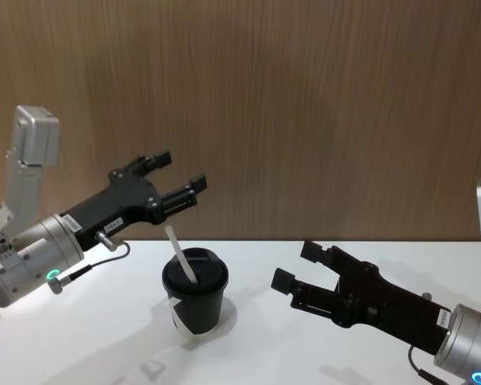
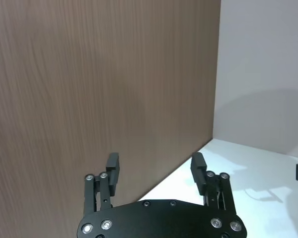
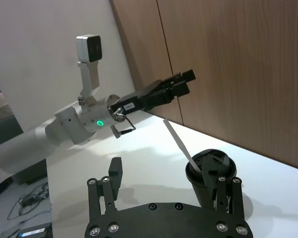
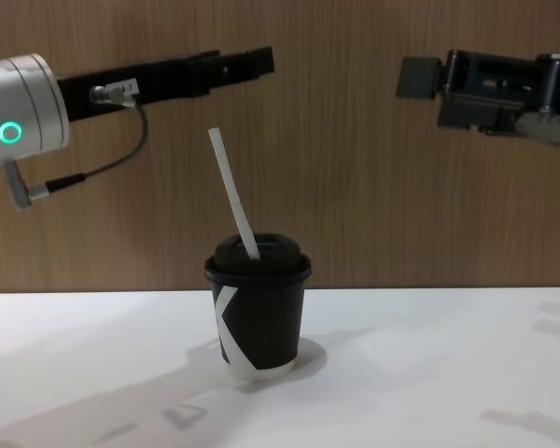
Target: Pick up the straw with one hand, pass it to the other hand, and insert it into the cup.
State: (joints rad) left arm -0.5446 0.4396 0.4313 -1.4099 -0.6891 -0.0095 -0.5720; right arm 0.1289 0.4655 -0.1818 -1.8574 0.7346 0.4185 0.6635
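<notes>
- While the straw (image 1: 179, 255) leans in the cup (image 1: 196, 290), we see our left gripper (image 1: 173, 180) spread, holding nothing, above it.
- Our right gripper (image 1: 298, 267) hangs beside the cup, released too.

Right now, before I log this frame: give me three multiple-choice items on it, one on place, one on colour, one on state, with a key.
1. Where is the straw?
A. lying on the table
B. standing tilted in the cup's lid
C. held in the right gripper

2. What colour is the cup?
A. black with a white mark
B. plain white
C. red

3. How is the left gripper?
A. shut on the straw
B. shut on the cup
C. open, holding nothing

Key:
1 B, the straw rises aslant from the lid in the chest view.
2 A, the black wall bears a white angular mark.
3 C, its fingers are spread above the cup; the right gripper is open too, beside the cup.
</notes>
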